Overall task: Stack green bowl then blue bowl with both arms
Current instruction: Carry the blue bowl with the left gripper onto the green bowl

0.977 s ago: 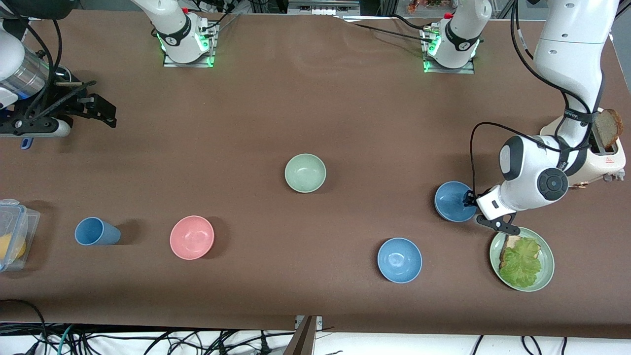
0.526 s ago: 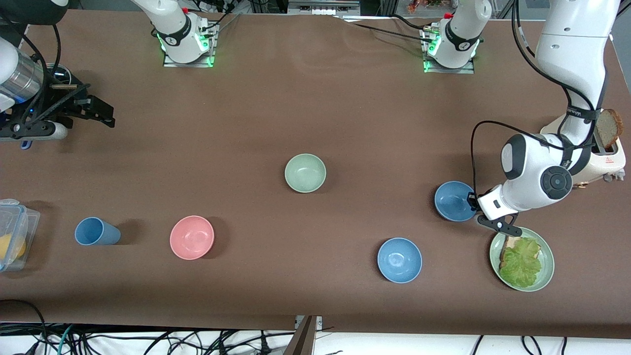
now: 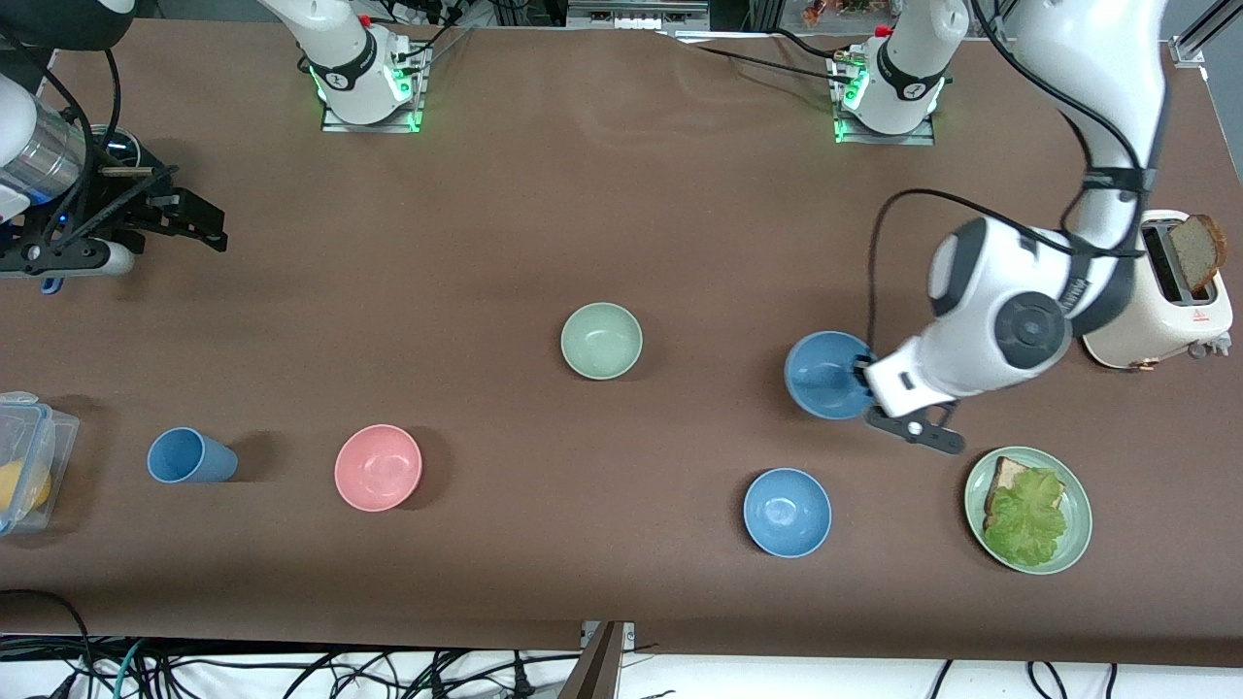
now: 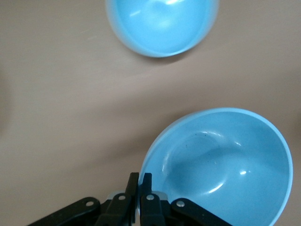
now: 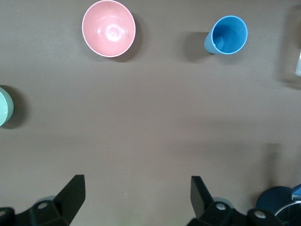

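**Step in hand.** Carrying a blue bowl to the stack; nothing is stacked yet.

**Green bowl** (image 3: 601, 340). Mid-table, empty and upright. It is taken as the dial's centre, with the robots' bases at twelve.

**Blue bowl, held** (image 3: 821, 374). At about three o'clock, well apart from the green bowl. It appears to be raised off the table, though this is not certain.

**Left gripper** (image 3: 862, 374). Clenched on the held bowl's rim.

**Blue bowl, second** (image 3: 787, 512). On the table between four and five o'clock, untouched.

**Right gripper** (image 3: 204, 223). Jaws spread and empty, waiting over the right arm's end of the table at about ten o'clock.

**Others.** Pink bowl (image 3: 378, 467) at eight o'clock, with the blue cup (image 3: 191, 455) farther out the same way.

**Next move, as judged.** Travel toward nine o'clock, centre the held bowl over the green bowl, lower it level and let go only once it is nested.

**Views compared.**
- The left wrist view shows the pinch itself, with the fingers (image 4: 146, 184) nipped thin on the rim. In the front view the wrist covers this.
- Only the front view shows the gap to the green bowl.
- The right wrist view confirms the empty, spread jaws.
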`<state>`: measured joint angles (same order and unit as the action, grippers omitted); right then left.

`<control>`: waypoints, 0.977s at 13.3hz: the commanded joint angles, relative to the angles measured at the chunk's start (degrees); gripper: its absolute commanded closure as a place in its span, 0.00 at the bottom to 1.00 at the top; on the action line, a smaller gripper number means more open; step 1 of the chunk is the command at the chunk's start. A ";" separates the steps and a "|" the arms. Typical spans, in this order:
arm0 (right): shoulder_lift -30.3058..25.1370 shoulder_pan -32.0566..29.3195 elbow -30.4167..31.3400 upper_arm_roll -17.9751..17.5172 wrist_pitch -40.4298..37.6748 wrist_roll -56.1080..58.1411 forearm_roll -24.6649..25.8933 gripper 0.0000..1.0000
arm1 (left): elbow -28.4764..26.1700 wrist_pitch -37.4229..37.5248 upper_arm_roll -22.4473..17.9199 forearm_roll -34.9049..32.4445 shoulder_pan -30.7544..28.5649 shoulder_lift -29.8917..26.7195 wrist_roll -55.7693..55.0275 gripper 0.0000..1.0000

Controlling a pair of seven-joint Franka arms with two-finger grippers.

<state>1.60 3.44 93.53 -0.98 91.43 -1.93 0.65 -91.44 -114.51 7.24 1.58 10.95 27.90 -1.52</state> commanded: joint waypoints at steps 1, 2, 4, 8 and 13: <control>0.34 -0.54 -1.16 -0.25 -0.91 1.05 -1.00 0.01 | 2.14 1.31 -0.83 4.72 8.27 1.98 -10.84 1.00; 0.42 -0.45 -1.16 -0.34 -0.82 1.05 -1.00 0.01 | 2.14 1.05 -0.83 5.70 11.35 2.33 -14.18 1.00; 0.60 -0.54 -1.16 -0.34 -0.82 1.05 -1.00 0.01 | 4.50 0.96 -0.83 5.80 15.75 4.78 -19.90 1.00; 0.69 -0.54 -1.16 -0.25 -0.91 1.05 -1.00 0.01 | 13.03 -2.10 -0.83 5.80 20.95 12.52 -28.70 1.00; 0.69 -0.54 -1.16 -0.25 -0.82 1.05 -1.09 0.01 | 12.86 -8.00 -0.92 4.83 23.51 15.34 -31.27 1.00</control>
<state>1.91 3.44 93.53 -1.00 91.44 -1.89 0.60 -80.74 -121.91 7.35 5.90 33.61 41.67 -32.19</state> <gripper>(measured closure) 0.009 0.952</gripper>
